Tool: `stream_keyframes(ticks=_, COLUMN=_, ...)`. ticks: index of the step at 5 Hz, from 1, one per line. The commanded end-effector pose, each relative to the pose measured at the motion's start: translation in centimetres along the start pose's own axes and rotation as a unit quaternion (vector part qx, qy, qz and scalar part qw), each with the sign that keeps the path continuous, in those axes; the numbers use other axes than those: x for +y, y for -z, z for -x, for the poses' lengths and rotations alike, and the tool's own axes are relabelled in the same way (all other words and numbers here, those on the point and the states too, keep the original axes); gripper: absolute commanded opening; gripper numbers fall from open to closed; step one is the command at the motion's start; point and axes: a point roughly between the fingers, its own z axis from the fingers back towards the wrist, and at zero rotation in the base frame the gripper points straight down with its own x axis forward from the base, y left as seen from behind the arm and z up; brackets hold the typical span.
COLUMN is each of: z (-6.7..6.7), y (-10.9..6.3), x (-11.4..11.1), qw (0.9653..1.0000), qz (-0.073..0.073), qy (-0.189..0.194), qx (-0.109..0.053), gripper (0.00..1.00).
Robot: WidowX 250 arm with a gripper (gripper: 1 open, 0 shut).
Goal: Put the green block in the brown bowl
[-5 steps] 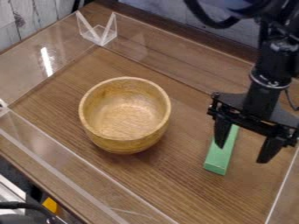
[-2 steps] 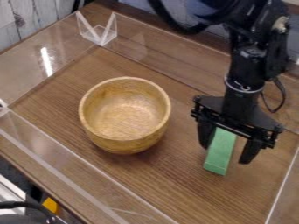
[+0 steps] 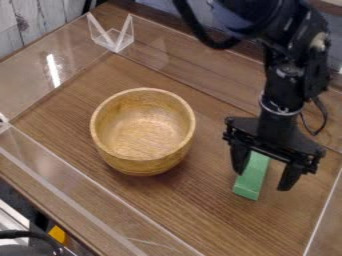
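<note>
We observe a single black robot arm (image 3: 287, 70) reaching down from the upper right of the view over a dark wood-grain table top (image 3: 147, 205) enclosed by clear plastic walls (image 3: 54, 60). Its black two-fingered gripper (image 3: 269, 166) points straight down at the table. We find the jaws spread wide apart, one finger (image 3: 242, 162) on the left and the other on the right of the small flat rectangular bright green block (image 3: 250, 179). The block lies flat on the table at the right side of the enclosure, its long axis running roughly away from the camera, its near end showing below and between the two fingers. We cannot tell whether either finger touches the block; the far part of the block is hidden behind the gripper body. The block is not clamped and rests on the table surface.

We note the round light-brown wooden bowl (image 3: 143, 129) standing upright to the left of the gripper, near the middle of the table. It has thick walls with visible grain, and nothing is seen inside it. The bowl and the green block are apart, with a strip of bare table between them. A small clear plastic bracket (image 3: 111, 32) stands at the far left corner of the enclosure.
</note>
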Motion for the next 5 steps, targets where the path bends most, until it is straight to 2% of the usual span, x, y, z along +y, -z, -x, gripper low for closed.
stream_keyframes(ticks=1, z=-1.4, y=-1.5, x=-0.3, qw=0.9995, qz=0.013, qy=-0.003, qx=-0.028, gripper=1.00)
stream_keyframes(ticks=2, z=-1.8, y=-1.6, x=0.1, qw=0.9994, qz=0.016, qy=-0.007, qx=-0.029, gripper=1.00)
stream_keyframes(ticks=4, z=-2.1, y=-2.8, x=1.8, qw=0.9981, qz=0.019, qy=0.050, qx=-0.030, gripper=1.00)
stream_keyframes(ticks=5, z=-1.8, y=-3.4, x=0.3, qw=0.9970, qz=0.021, qy=0.064, qx=-0.037, gripper=1.00)
